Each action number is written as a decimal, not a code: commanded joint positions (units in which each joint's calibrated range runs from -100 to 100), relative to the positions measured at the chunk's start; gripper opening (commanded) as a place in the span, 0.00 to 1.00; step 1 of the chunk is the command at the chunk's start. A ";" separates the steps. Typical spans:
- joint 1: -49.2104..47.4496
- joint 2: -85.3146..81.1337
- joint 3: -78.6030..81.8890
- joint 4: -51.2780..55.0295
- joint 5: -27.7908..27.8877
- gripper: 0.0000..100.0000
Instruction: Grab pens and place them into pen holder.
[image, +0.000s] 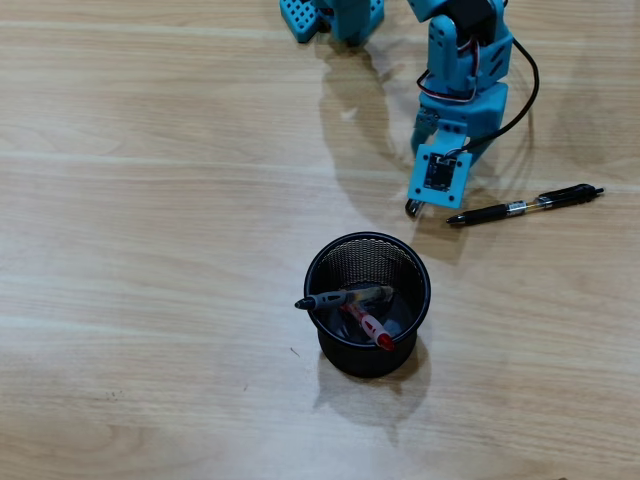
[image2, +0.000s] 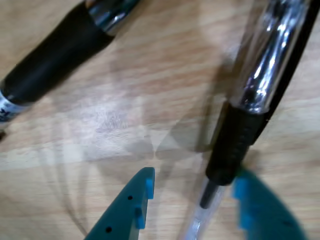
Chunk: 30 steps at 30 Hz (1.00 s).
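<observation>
In the wrist view my gripper (image2: 194, 179) is open and low over the table. A clear-barrelled pen (image2: 260, 75) with a black grip lies between the two teal fingers, close to the right one. A black pen (image2: 50, 55) with a silver band lies at the upper left. From overhead that black pen (image: 525, 206) lies on the table to the right of my gripper (image: 415, 205), and the arm hides the clear pen. The black mesh pen holder (image: 412, 262) stands in front of the gripper and holds a dark grey pen (image: 345, 298) and a red pen (image: 370, 328).
The blue arm base (image: 340, 18) sits at the top edge of the overhead view. A black cable (image: 525, 95) loops off the arm's right side. Bare wooden table (image: 150, 250) stretches to the left of the holder.
</observation>
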 joint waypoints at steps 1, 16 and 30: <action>-0.39 0.63 0.69 -1.03 -0.32 0.05; 1.25 -2.17 0.78 -0.12 1.72 0.02; 17.99 -29.18 0.14 20.74 13.29 0.02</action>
